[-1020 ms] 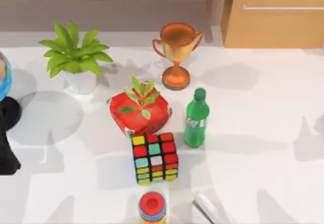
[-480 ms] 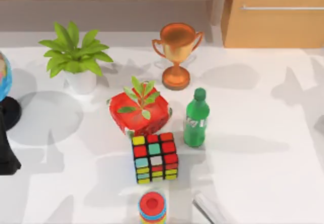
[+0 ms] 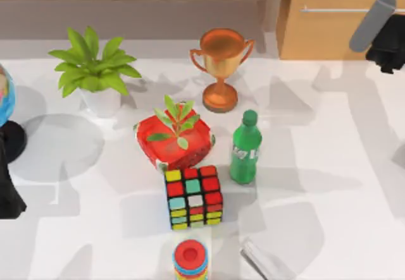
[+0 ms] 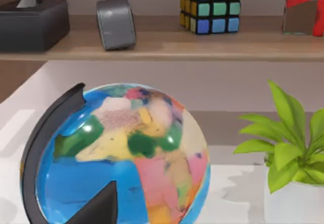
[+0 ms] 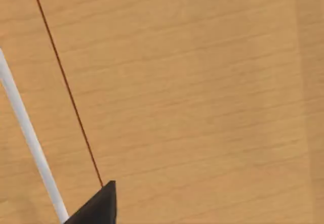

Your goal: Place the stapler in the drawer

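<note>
Stapler point(image 3: 262, 261) lies at the table's point(image 3: 329, 153) near edge in our top view; our right claw point(image 3: 380, 30) nears the shut drawer point(image 3: 329, 33), fingers impossible to tell. Right wrist view: handle point(image 5: 28, 133) close; we could miss it. Left arm parked by the globe point(image 4: 121, 158).

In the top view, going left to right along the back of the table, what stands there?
Green leafy plant in a white pot → copper-coloured trophy cup → tan wood drawer front with silver bar handle → right gripper's grey finger.
</note>
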Motion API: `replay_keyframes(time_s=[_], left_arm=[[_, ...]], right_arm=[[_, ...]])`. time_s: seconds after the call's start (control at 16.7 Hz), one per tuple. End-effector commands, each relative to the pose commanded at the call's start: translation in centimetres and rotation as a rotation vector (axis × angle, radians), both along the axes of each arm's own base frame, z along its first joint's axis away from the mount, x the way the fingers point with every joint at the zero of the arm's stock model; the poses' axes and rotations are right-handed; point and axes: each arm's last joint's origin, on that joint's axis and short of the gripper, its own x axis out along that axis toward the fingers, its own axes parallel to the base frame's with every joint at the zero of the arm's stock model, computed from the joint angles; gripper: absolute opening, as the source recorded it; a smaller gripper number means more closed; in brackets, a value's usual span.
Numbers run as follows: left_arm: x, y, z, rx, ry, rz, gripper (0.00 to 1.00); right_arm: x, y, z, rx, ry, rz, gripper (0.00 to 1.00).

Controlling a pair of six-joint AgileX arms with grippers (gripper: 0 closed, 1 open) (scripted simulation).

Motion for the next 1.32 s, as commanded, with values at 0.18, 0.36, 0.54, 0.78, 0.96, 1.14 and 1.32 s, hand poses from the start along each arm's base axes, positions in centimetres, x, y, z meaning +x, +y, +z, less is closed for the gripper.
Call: replay_keyframes(time_s=[0.18,0.36,0.54,0.78,0.96,1.14,1.32], left_arm=[[0.0,0.0,0.0,0.0,0.0,0.0,1.0],[0.0,0.0,0.0,0.0,0.0,0.0,1.0],[0.0,0.0,0.0,0.0,0.0,0.0,1.0],[0.0,0.0,0.0,0.0,0.0,0.0,1.0],[0.0,0.0,0.0,0.0,0.0,0.0,1.0],[0.0,0.0,0.0,0.0,0.0,0.0,1.0],[0.0,0.0,0.0,0.0,0.0,0.0,1.0]], right_arm=[[2.4,1.1,-4.5,-0.128,0.02,-0.009,1.0],[3.4,1.8,-7.3,-0.205,0.025,-0.013,1.0],[3.6,1.9,-7.9,-0.223,0.025,-0.014,1.0],[3.6,1.7,-8.0,-0.223,0.031,-0.017,1.0],[4.3,1.8,-7.9,-0.223,0.025,-0.014,1.0],[5.6,1.9,-7.9,-0.223,0.025,-0.014,1.0],[6.1,1.9,-7.9,-0.223,0.025,-0.014,1.0]])
